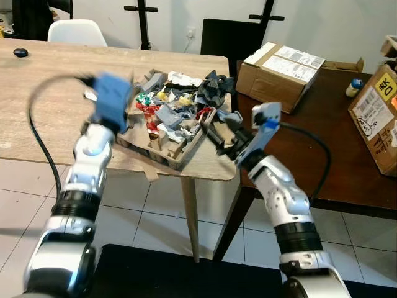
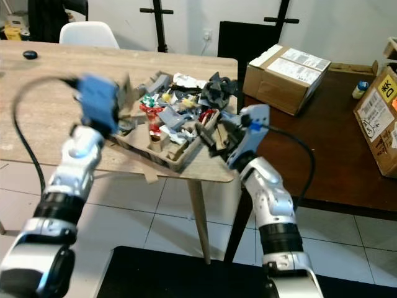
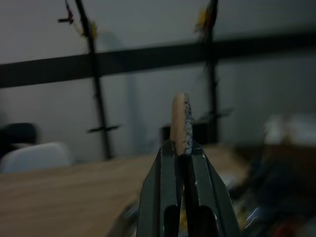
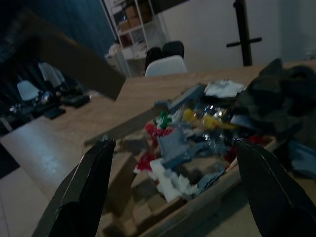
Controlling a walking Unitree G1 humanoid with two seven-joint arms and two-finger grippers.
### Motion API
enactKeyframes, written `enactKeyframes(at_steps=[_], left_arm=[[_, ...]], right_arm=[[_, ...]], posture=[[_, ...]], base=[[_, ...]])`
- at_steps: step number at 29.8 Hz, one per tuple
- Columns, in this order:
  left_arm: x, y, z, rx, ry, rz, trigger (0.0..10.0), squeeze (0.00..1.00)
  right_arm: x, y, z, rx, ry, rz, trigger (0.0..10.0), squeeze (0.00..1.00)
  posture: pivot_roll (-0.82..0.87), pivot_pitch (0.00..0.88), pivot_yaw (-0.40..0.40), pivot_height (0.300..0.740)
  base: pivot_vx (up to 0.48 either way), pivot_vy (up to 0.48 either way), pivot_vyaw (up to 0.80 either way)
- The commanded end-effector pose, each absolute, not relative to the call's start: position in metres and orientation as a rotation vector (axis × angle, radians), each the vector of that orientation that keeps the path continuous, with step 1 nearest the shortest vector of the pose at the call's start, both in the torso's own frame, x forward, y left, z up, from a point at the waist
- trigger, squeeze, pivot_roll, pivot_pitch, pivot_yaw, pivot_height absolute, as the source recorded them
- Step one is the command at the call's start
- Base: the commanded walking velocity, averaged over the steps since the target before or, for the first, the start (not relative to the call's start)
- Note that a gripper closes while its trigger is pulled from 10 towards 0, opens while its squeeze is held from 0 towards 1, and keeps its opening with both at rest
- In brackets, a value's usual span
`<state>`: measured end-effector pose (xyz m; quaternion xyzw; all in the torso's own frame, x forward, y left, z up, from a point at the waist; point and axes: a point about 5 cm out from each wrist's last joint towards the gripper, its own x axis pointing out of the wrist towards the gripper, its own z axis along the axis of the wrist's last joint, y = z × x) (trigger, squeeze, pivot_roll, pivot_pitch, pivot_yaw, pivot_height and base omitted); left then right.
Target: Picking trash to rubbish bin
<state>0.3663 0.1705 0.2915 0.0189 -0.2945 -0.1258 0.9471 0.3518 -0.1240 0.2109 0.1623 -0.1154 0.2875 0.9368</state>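
A shallow cardboard tray (image 1: pixel 181 154) heaped with mixed trash (image 1: pixel 170 108) (wrappers, grey and black scraps, red and yellow bits) sits at the front right corner of the light wooden table (image 1: pixel 43 105). My left gripper (image 3: pixel 181 148) is at the tray's left side, shut on a thin cardboard edge (image 3: pixel 180 118) that stands up between its fingers. In the eye views its blue wrist camera (image 1: pixel 113 99) hides those fingers. My right gripper (image 1: pixel 220 128) is at the tray's right end, open, with the trash pile (image 4: pixel 197 128) just ahead of its spread fingers (image 4: pixel 84 192).
A dark brown table (image 1: pixel 335 143) adjoins on the right, carrying a taped cardboard box (image 1: pixel 282 68), a small bottle (image 1: pixel 354 87) and a larger box (image 1: pixel 378 115). A white chair (image 1: pixel 77 31) and a small black object (image 1: pixel 20 52) are at the far left. Tiled floor lies below.
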Motion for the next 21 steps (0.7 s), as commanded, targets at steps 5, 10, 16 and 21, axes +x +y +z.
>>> enactKeyframes(at_steps=[5, 10, 16, 21], left_arm=[[0.362, 0.177, 0.296, -0.355, -0.556, -0.457, 0.0, 0.0], [0.35, 0.166, 0.273, -0.389, -0.35, -0.759, 0.0, 0.0], [0.328, 0.161, 0.257, -0.288, -0.224, -1.01, 0.0, 0.0], [0.319, 0.17, 0.253, -0.257, -0.126, -1.111, 0.0, 0.0]], right_arm=[[0.351, -0.135, 0.212, 0.369, -0.247, 0.58, 10.0, 0.0], [0.348, -0.129, 0.211, 0.426, -0.247, 0.617, 10.0, 1.0], [0.346, -0.123, 0.212, 0.473, -0.253, 0.653, 10.0, 1.0], [0.338, -0.118, 0.22, 0.475, -0.279, 0.762, 10.0, 1.0]], posture=[[0.09, 0.111, 0.0, 0.74], [0.09, 0.111, 0.002, 0.74], [0.09, 0.112, 0.001, 0.74], [0.09, 0.114, 0.001, 0.74]], base=[[0.0, 0.0, 0.0], [0.0, 0.0, 0.0], [0.0, 0.0, 0.0], [0.0, 0.0, 0.0]])
